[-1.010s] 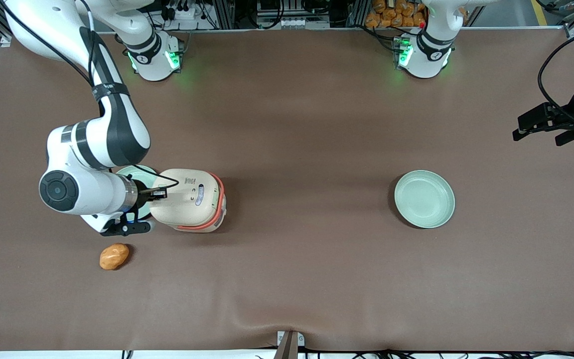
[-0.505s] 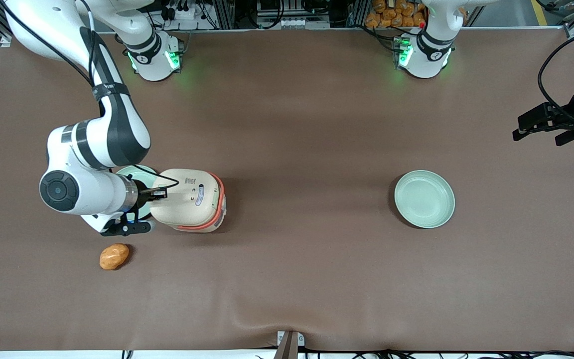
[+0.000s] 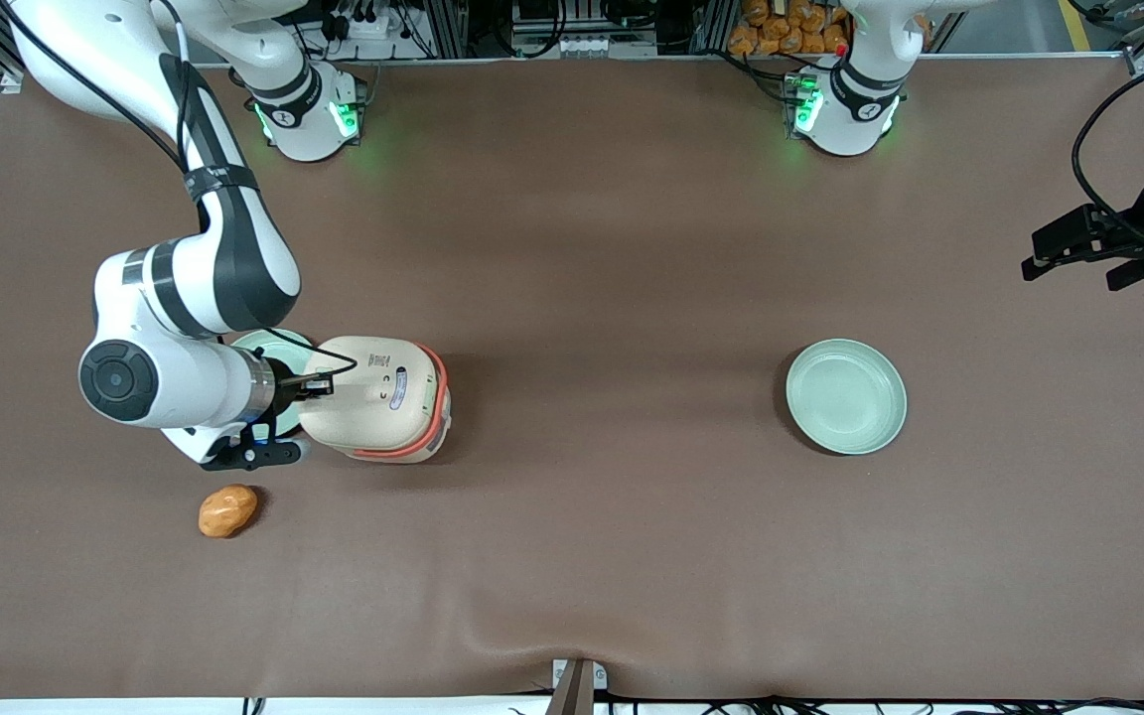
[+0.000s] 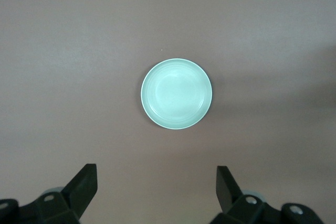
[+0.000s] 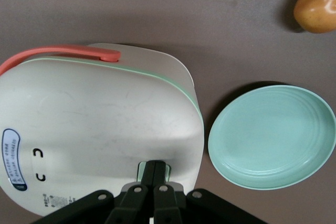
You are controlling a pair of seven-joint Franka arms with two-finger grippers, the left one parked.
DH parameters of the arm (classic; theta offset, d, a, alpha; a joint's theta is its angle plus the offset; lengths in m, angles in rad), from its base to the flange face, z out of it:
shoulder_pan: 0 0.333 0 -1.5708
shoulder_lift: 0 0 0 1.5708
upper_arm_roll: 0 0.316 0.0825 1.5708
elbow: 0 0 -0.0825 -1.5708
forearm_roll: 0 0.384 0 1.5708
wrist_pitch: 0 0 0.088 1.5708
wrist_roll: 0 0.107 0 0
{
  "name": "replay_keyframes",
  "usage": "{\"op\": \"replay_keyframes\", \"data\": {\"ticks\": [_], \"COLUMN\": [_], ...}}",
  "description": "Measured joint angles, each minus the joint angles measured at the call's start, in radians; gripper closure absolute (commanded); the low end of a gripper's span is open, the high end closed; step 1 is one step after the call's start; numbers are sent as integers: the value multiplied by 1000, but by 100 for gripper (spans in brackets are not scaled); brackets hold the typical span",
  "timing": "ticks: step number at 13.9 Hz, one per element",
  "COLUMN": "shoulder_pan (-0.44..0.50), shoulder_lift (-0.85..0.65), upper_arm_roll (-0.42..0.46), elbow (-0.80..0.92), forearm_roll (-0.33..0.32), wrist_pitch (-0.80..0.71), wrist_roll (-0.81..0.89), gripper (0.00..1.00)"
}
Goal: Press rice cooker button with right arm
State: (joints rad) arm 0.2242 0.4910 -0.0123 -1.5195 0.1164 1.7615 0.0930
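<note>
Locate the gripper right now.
The gripper sits at the rice cooker lid's edge, jaws shut, tips on the green button, right beside the green plate at the working arm's end of the table.

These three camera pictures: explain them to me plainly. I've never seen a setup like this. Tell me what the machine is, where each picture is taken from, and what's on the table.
The machine is a white jointed right arm on a brown table. One picture looks down on the whole scene; the other two come from cameras on the arms' wrists. The gripper, with its fingers shut together, presses down on the small pale green button on the rice cooker lid. It holds nothing. A green plate sits beside the cooker, a brown potato-like lump lies nearer the front camera, and a second plate lies toward the parked arm's end.
</note>
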Motion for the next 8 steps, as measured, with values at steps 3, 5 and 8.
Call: {"op": "replay_keyframes", "data": {"ticks": [3, 5, 8], "shoulder_pan": [0, 0, 0], "shoulder_lift": [6, 11, 13], "upper_arm_roll": [0, 0, 0], "elbow": [11, 19, 23], "forearm_roll": [0, -1, -1], "wrist_pitch": [-11, -19, -24], "wrist_roll": [0, 0, 0], "gripper": [100, 100, 100]}}
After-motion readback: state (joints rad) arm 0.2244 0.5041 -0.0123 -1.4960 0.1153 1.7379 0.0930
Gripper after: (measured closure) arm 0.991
